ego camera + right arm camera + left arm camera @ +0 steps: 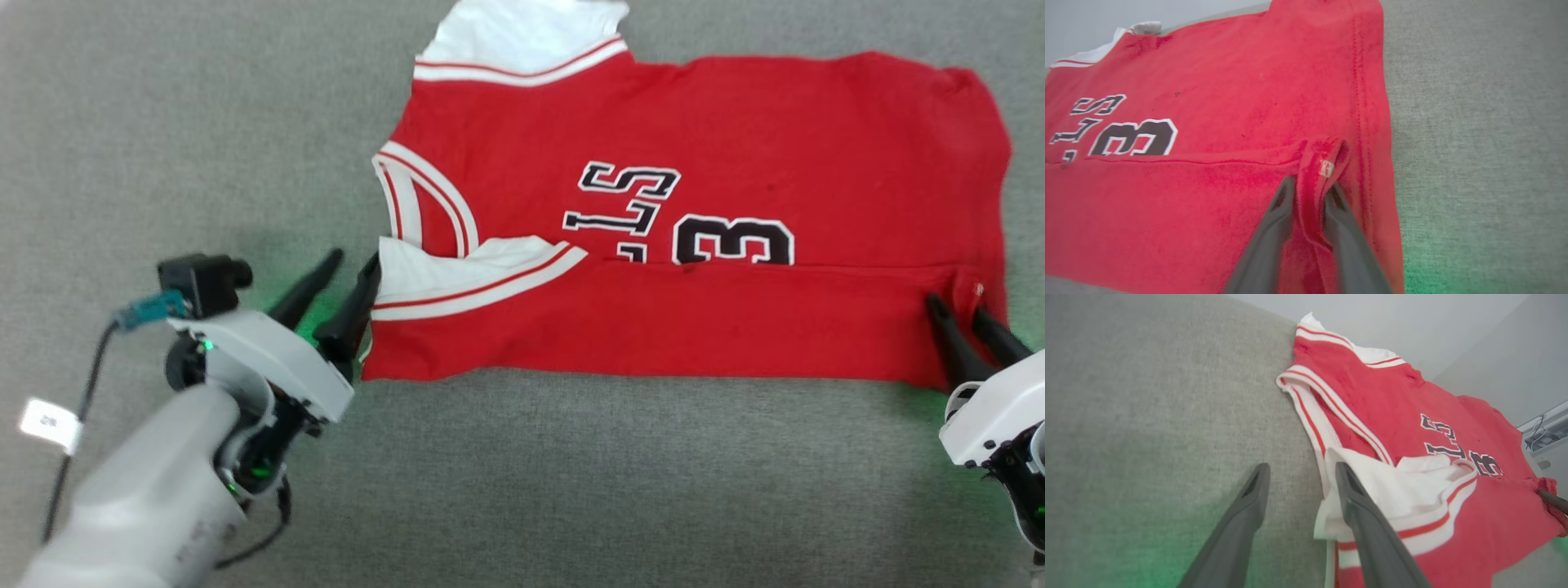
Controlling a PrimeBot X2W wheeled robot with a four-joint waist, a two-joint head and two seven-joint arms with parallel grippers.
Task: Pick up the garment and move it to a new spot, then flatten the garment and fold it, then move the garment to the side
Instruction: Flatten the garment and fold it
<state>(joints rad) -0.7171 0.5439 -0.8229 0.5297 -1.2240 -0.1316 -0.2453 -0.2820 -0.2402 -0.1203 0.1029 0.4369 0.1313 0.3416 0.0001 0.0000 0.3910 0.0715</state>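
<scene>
The garment (694, 147), a bright red jersey with white sleeves and black numerals, lies spread on the grey surface, its near edge folded up over the lower half of the numerals. My left gripper (355, 260) stands open at the jersey's left end. In the left wrist view one of its fingers (1367, 522) overlaps the edge of the white sleeve (1412, 494), and bare grey surface shows between the two. My right gripper (953, 304) stands open around a raised ridge of the red hem (1312, 192) at the jersey's right end, beside a small white label (1326, 168).
Grey felt-like surface (571, 490) stretches around the jersey, wide to the left and in front. A black cable with a white tag (49, 423) hangs by my left forearm. A pale wall (1412, 318) rises behind the surface's far edge.
</scene>
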